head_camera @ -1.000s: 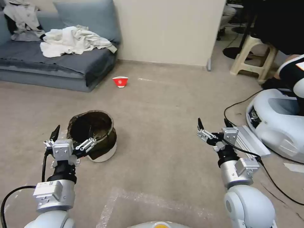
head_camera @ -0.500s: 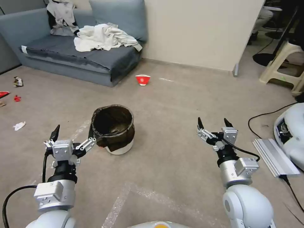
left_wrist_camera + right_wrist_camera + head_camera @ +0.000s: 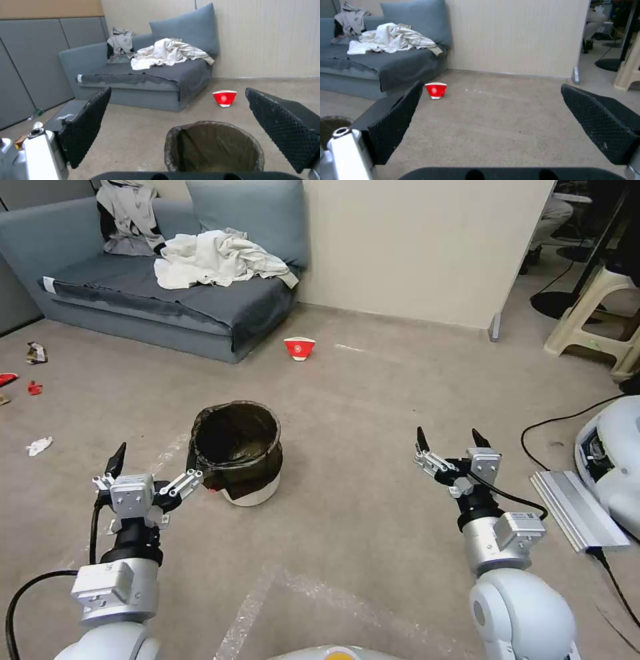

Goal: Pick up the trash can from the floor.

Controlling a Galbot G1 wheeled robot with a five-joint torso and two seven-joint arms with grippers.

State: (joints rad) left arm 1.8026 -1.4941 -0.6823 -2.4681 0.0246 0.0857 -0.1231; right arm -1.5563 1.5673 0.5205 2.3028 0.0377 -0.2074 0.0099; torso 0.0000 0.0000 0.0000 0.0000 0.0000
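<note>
Trash can [image 3: 237, 452] upright on floor [image 3: 360, 400], front-left of robot. Left claw [image 3: 152, 472] hovers just beside it, arm extended forward, fingers spread; looks apart from rim, hard to tell. Right claw [image 3: 451, 443] held forward, spread, well apart.

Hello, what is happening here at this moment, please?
A wheeled robot faces a trash can that stands upright on the floor. Nothing is grasped. The left gripper hangs open just short of the can, near its rim. The right gripper is open too, well off to the side over bare carpet.
</note>
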